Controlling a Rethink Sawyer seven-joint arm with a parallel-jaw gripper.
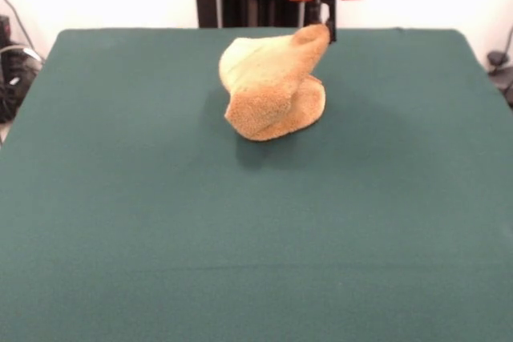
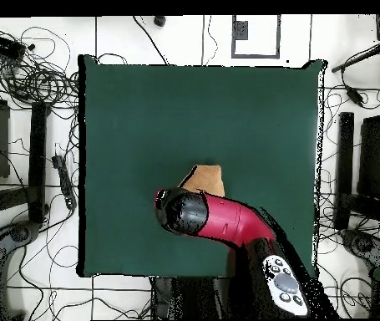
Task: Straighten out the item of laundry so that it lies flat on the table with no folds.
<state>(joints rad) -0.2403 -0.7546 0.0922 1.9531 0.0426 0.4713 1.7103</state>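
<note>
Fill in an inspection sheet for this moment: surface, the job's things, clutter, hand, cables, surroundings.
Surface: table covered in plain dark green cloth, smooth.
Job's things: golden-tan towel bunched and folded over itself, one corner lifted, the rest resting on the table; not flat. In the overhead view only a small part shows past the arm.
Clutter: nothing seen on the table.
Hand: hand pinches the towel's raised corner at the far side; its red and black arm reaches over the table.
Cables: many loose cables on the floor round the table, none on it.
Surroundings: white tiled floor, dark stands and equipment along the sides.
</note>
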